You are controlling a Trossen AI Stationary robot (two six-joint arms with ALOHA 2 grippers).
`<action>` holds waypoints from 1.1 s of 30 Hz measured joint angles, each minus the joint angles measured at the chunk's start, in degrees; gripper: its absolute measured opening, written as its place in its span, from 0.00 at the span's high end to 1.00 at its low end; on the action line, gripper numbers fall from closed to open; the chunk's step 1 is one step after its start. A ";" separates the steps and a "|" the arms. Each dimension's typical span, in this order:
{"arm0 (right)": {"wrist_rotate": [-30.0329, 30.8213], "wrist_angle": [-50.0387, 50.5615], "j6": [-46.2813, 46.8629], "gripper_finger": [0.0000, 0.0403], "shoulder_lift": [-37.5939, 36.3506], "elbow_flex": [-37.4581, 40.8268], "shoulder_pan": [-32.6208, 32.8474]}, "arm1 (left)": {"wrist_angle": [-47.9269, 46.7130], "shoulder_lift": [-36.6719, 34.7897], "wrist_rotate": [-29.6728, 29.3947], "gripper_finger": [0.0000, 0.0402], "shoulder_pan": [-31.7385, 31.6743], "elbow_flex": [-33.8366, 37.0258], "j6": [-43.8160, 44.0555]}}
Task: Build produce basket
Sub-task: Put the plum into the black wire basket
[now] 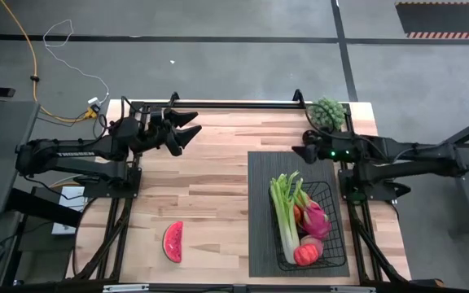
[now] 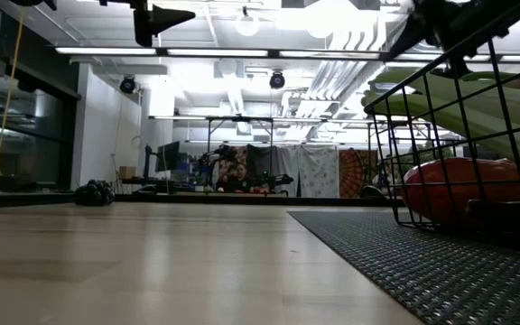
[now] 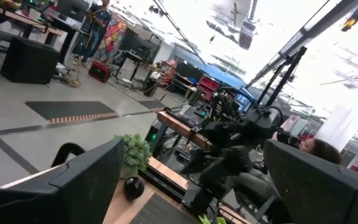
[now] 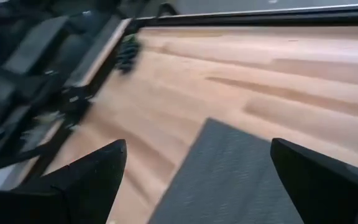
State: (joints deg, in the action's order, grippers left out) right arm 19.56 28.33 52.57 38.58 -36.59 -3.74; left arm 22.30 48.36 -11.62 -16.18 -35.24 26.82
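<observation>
From above, the basket [image 1: 332,244] sits on a dark ribbed mat [image 1: 263,212] at the right side of the wooden tabletop [image 1: 210,187], toward its near right corner. Inside it lie a celery bunch [image 1: 284,207], a pink dragon fruit [image 1: 315,217] and a red-orange mango [image 1: 305,254]. A watermelon slice [image 1: 173,242] lies alone on the bare wood near the near edge, well apart from the mat. A green leafy bunch [image 1: 329,112] rests at the far right corner. The left gripper [image 1: 187,127] hangs over the far left part of the tabletop, fingers spread and holding nothing. The right gripper [image 1: 302,151] hovers just past the mat's far edge, released and empty too.

At table height, the basket's wire wall [image 2: 441,135] fills the right side, standing on the mat [image 2: 395,262], with the mango [image 2: 459,191] behind the mesh and pale celery stalks [image 2: 477,104] above it. A dark cluster of grapes [image 2: 94,192] sits near the far edge at left.

The left wrist camera looks past its two spread fingers [image 3: 86,180] to the green bunch [image 3: 135,152] and the right arm [image 3: 235,149] beyond it.

The right wrist camera shows its fingers [image 4: 95,177] wide apart above the mat's corner [image 4: 229,180] and bare wood [image 4: 241,68].
</observation>
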 joint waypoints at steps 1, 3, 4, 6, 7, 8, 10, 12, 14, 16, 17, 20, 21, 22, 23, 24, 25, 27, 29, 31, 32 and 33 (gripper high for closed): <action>0.04 0.60 -0.12 0.04 0.30 0.04 -1.41 | -0.01 0.00 -0.02 0.07 -0.05 0.00 0.13; -0.94 1.13 -1.45 0.04 1.10 -0.04 -4.11 | -0.01 0.00 -0.14 0.07 -0.05 0.00 0.18; -2.36 1.13 -2.63 0.04 1.49 -0.14 -5.44 | -0.01 0.00 -0.25 0.07 -0.05 0.00 0.18; -4.71 1.09 -5.61 0.04 2.38 -0.79 -7.80 | -0.06 0.00 -0.81 0.07 -0.05 0.00 0.20; -5.61 0.80 -7.09 0.04 2.82 -1.10 -8.71 | -0.12 0.00 -0.85 0.07 -0.05 0.00 0.17; -6.11 0.50 -8.43 0.04 3.25 -1.32 -9.47 | -0.19 0.00 -0.89 0.07 -0.07 0.00 0.16; -6.10 -0.26 -8.72 0.04 3.99 -1.93 -10.49 | -0.19 0.00 -1.00 0.07 -0.07 0.00 0.15; -6.09 -1.22 -7.24 0.04 4.21 -2.63 -11.09 | -0.18 0.00 -1.01 0.07 -0.06 0.00 0.05; -6.11 -1.86 -6.57 0.04 4.18 -2.78 -11.40 | -0.19 0.00 -1.00 0.07 -0.07 0.00 0.03; -6.07 -2.06 -7.09 0.04 4.20 -2.78 -11.38 | -0.19 0.00 -1.02 0.07 -0.07 0.00 0.03; -5.48 -2.68 -7.83 0.04 4.20 -2.78 -11.38 | -0.19 0.00 -1.02 0.07 -0.07 0.00 0.03; -2.20 -3.27 -9.52 0.04 4.56 -2.78 -11.38 | -0.19 0.00 -1.00 0.07 -0.07 0.00 0.03; -1.33 -3.18 -9.38 0.04 4.62 -2.78 -11.38 | -0.18 0.00 -1.01 0.07 -0.05 0.00 0.03; -0.47 -3.22 -9.09 0.04 4.60 -2.78 -11.38 | -0.17 0.00 -1.06 0.07 -0.06 0.00 0.03; -0.02 -3.33 -9.03 0.04 4.80 -2.78 -11.38 | -0.17 0.00 -1.16 0.07 -0.09 0.00 0.03; -0.04 -3.28 -8.96 0.04 4.97 -2.78 -11.38 | -0.19 0.00 -1.27 0.07 -0.09 0.00 0.03; -0.42 -3.02 -8.89 0.04 5.27 -2.78 -11.38 | -0.19 0.00 -1.29 0.07 -0.09 0.00 0.03; -1.15 -2.86 -7.83 0.04 6.10 -2.78 -11.38 | -0.19 -0.02 -1.33 0.07 -0.09 0.00 0.03; -1.55 -1.98 -6.01 0.04 7.67 -2.78 -11.42 | -0.18 -0.02 -1.37 0.07 -0.09 0.00 0.03; -1.59 -0.75 -3.88 0.04 9.75 -2.81 -11.90 | -0.19 -0.02 -1.30 0.07 -0.09 0.00 0.03; -1.55 0.64 -2.26 0.04 10.92 -3.14 -12.24 | -0.19 -0.02 -1.28 0.07 -0.09 0.00 0.03; -1.45 2.60 -0.82 0.04 12.31 -3.72 -12.65 | -0.19 -0.02 -1.27 0.07 -0.09 0.00 0.03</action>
State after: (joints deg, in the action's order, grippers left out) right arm 18.11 30.93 51.76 50.89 -40.32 -16.38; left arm 22.11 48.34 -12.88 -16.27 -35.24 26.85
